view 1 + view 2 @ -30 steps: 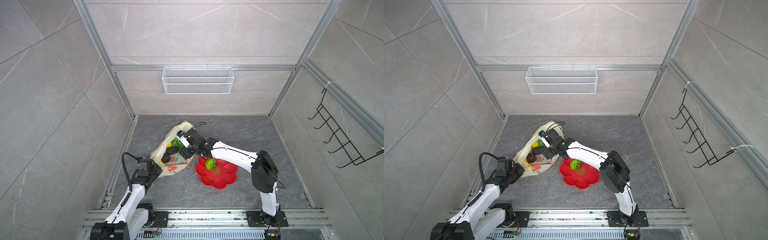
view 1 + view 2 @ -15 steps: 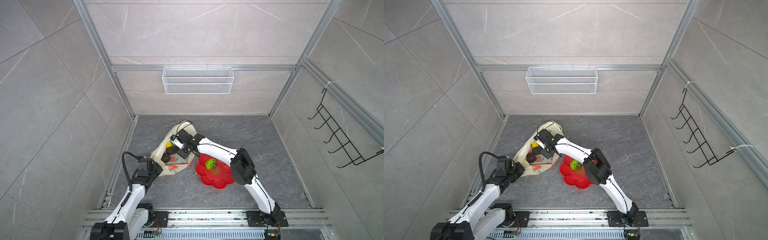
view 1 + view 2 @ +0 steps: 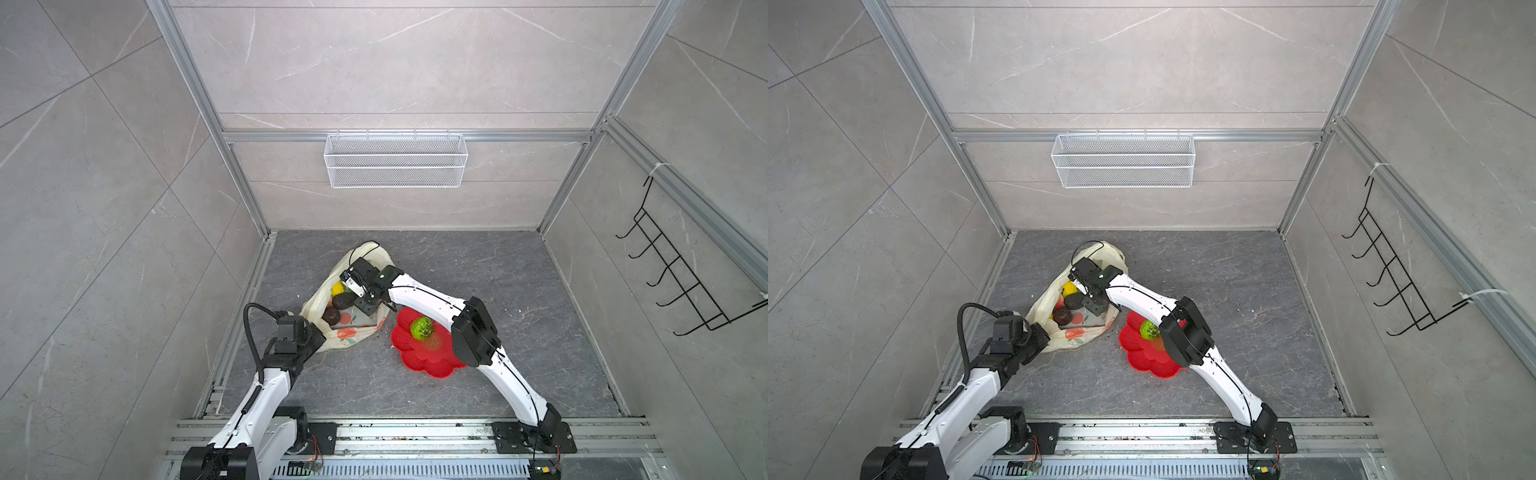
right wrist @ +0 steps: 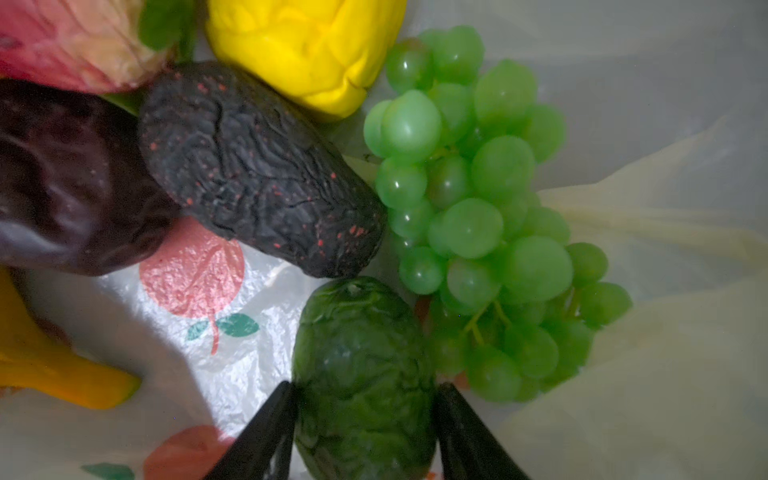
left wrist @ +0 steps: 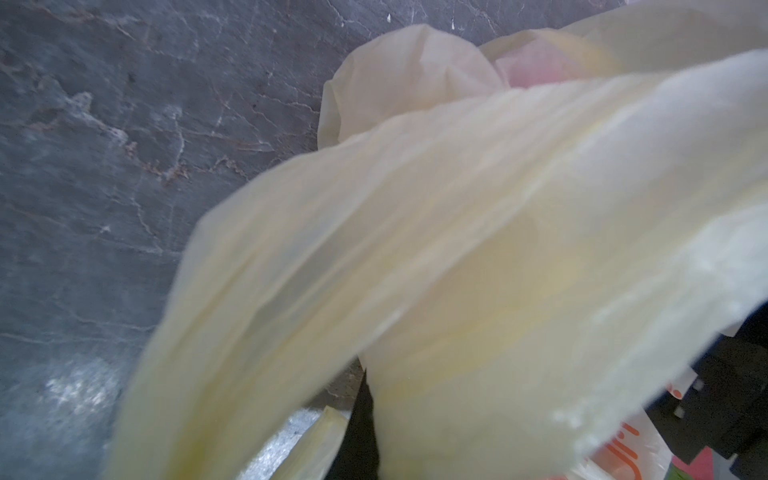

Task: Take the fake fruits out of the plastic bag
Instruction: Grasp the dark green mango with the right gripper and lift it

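Inside the plastic bag (image 3: 351, 332) on the worktop (image 3: 498, 291), the right hand (image 4: 365, 390) pinched a dark green wrinkled fruit (image 4: 361, 345) beside the green grapes (image 4: 478, 208), while the left hand (image 3: 311, 336), pressed together, gripped the bag's edge.

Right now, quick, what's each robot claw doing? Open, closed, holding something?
Left gripper: shut on the thin pale-yellow plastic bag.
Right gripper: closed on a dark green wrinkled plastic fruit inside that bag.

Plastic bag (image 5: 457, 249): orange lettering (image 5: 621, 451) is seen in part along one edge, too blurred to be read. No other text is found.
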Available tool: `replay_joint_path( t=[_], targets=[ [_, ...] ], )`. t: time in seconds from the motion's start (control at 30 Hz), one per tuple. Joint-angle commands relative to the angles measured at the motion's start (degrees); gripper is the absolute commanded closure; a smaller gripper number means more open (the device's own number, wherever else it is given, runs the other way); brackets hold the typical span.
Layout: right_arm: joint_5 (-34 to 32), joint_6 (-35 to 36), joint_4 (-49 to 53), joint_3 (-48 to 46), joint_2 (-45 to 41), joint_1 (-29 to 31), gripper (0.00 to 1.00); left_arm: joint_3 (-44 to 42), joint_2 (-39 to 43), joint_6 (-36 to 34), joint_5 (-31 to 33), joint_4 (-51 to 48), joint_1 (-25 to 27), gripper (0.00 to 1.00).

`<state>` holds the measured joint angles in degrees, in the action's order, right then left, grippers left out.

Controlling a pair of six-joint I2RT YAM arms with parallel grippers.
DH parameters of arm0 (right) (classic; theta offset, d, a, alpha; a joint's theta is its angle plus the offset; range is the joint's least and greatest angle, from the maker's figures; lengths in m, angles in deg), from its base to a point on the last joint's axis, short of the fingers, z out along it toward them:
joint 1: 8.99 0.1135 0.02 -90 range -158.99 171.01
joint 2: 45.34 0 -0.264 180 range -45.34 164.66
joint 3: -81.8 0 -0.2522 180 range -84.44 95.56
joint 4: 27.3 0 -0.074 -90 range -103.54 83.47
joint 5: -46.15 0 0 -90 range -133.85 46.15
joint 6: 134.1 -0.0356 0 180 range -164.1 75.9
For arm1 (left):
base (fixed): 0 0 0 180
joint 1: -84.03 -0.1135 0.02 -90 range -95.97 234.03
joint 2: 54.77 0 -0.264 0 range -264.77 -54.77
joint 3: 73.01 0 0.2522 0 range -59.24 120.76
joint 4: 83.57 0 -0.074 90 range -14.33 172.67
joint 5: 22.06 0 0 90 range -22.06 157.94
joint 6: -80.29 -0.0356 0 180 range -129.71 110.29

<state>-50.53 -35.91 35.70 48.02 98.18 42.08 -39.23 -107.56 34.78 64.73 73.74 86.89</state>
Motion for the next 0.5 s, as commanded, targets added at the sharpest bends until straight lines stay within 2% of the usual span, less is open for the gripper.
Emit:
replay_joint_path(
  t=[0.0, 0.1, 0.3, 0.47],
  targets=[
    [-0.15, 0.82, 4.08, 3.17, 2.93, -0.16, 0.47, -0.16, 0.81, -1.56, -0.56, 1.41, -0.3, 1.0],
    [1.04, 0.86, 4.92, 4.75, 3.17, -0.09, 0.46, -0.16, 0.76, -1.54, -0.48, 1.41, -0.3, 1.0],
    [0.88, 1.05, 7.26, 7.7, 6.29, 0.0, 0.34, -0.32, 1.17, -1.52, -0.36, 1.32, -0.28, 1.0],
    [1.19, 1.06, 7.97, 9.19, 7.03, 0.01, 0.39, -0.34, 1.22, -1.51, -0.23, 1.36, -0.25, 1.0]
  ],
)
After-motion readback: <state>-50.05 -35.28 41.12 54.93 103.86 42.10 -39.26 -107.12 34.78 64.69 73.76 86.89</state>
